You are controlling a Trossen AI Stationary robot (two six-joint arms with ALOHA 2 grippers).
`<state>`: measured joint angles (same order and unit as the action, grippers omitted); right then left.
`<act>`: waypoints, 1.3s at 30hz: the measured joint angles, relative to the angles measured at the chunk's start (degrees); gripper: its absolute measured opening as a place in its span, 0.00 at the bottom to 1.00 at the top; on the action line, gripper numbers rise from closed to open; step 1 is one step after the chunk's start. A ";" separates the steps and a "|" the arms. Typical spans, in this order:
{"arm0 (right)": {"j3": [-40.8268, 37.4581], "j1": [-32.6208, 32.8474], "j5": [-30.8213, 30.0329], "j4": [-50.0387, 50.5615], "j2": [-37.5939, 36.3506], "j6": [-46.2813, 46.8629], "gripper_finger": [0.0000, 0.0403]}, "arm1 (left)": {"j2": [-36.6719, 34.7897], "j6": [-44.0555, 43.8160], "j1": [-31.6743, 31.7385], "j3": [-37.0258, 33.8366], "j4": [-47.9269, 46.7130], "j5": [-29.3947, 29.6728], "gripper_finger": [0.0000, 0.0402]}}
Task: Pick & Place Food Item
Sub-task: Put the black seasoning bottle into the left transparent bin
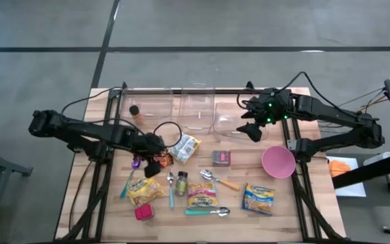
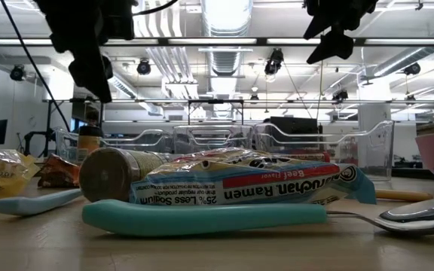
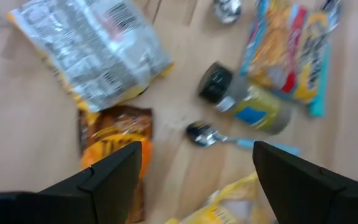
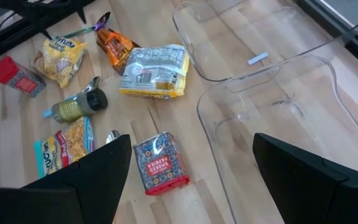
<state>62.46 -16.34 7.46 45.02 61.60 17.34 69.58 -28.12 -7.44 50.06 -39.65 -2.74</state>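
Left gripper (image 1: 149,165) has its fingers spread wide with nothing between them, hovering over the orange snack bag (image 3: 114,137), whose lower end is cut off behind a finger (image 3: 107,180). That bag is crinkly and glossy, lying flat beside the silver packet (image 3: 92,53). Right gripper (image 1: 252,131) is spread too, above the clear bin (image 4: 272,118).

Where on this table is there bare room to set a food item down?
Bare wood shows between the red box and the clear bins, and at the front right corner beyond the ramen packet and the pink bowl. The rightmost bin looks empty. It is crowded around the left gripper, with packets, spoons and a spice jar.
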 joint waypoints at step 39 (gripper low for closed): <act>-0.25 -0.02 0.13 1.56 0.00 -3.99 0.82 | 10.84 33.59 -3.26 9.39 5.56 -1.20 0.82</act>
<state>62.21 -16.36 7.60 46.58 61.60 13.35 80.42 5.47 -10.70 59.45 -34.09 -3.94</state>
